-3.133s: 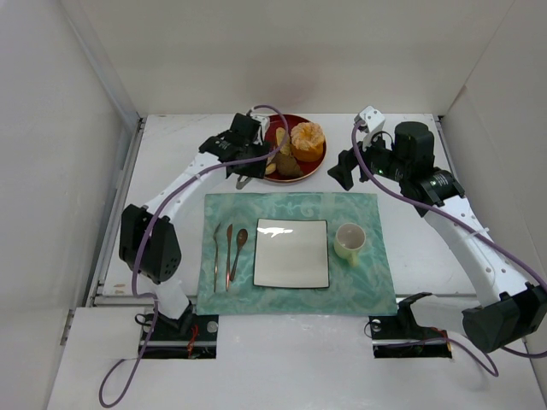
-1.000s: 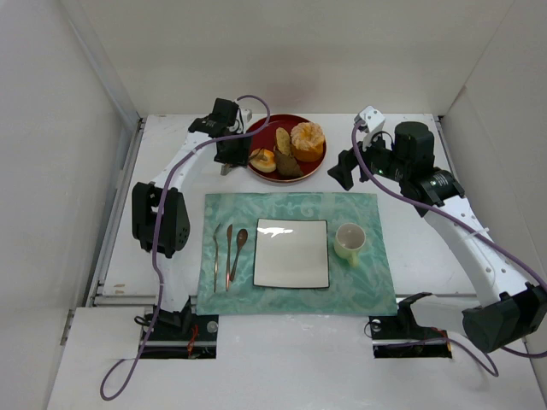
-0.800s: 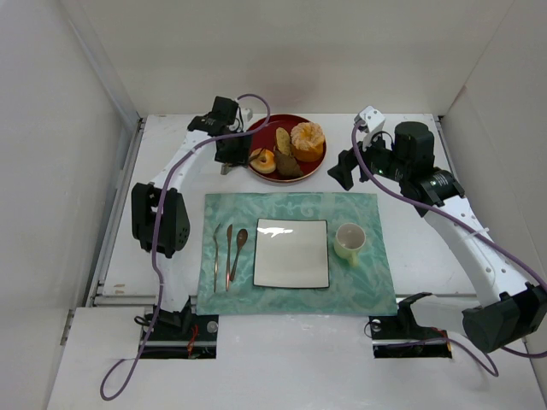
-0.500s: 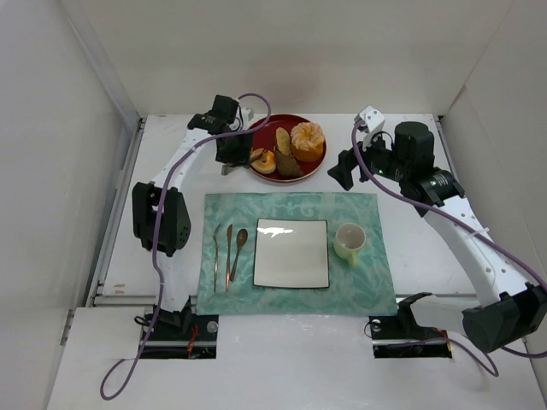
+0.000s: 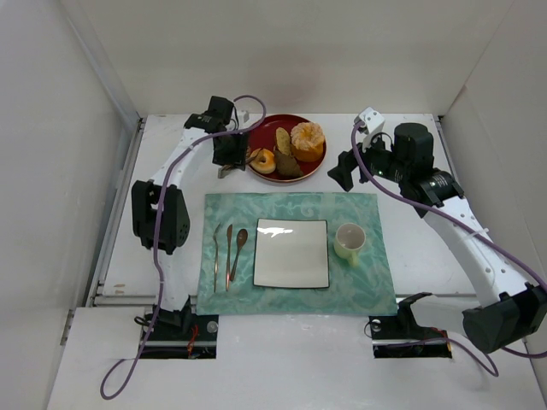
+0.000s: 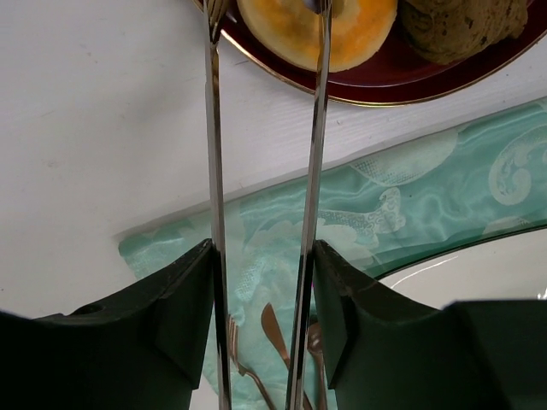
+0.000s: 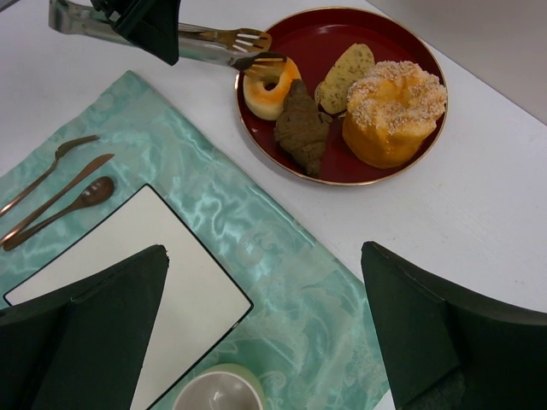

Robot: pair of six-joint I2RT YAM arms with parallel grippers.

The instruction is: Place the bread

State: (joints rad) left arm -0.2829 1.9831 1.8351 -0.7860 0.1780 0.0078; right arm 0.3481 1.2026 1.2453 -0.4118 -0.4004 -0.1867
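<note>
A: Where do we have the bread (image 7: 267, 87)?
B: On the red plate (image 7: 299, 26), left side, touching the dark brown piece (image 7: 301, 128). Our tongs (image 6: 212, 154) have their tips at it.
A: Left gripper (image 6: 263, 265)?
B: Clamped on the tongs. The arm is stretched to the far tabletop (image 7: 496, 188), wrist turned toward the plate.
A: Right gripper (image 7: 265, 252)?
B: Jaws wide apart, holding nothing. We see it raised over the placemat (image 7: 128, 120)'s far edge.
</note>
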